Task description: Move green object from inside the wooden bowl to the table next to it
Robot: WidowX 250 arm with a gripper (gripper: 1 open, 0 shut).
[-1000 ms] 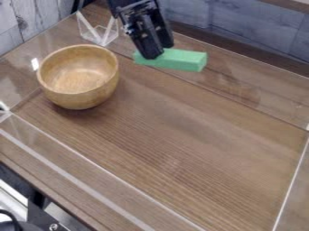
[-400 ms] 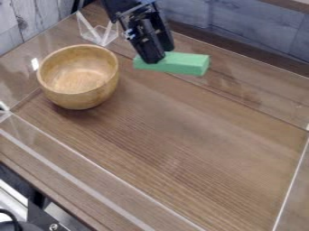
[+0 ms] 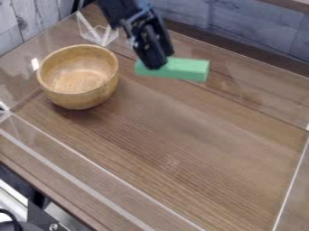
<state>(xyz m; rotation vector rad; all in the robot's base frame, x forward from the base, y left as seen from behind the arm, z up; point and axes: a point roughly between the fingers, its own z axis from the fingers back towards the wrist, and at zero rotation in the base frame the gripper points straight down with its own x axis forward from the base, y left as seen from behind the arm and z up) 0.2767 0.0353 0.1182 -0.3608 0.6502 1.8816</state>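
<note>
Camera view:
green block point(image 3: 173, 69): flat, bright green rectangle
long axis: roughly left to right, right end slightly nearer the camera
place: outside the wooden bowl point(image 3: 79, 77), to its right, above or on the table point(image 3: 182, 135), unclear which
gripper point(image 3: 147, 59): closed on the green block

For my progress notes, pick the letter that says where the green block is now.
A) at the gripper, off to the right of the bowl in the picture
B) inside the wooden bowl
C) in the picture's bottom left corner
A: the green block shows at the gripper, to the right of the wooden bowl in the picture.
</note>
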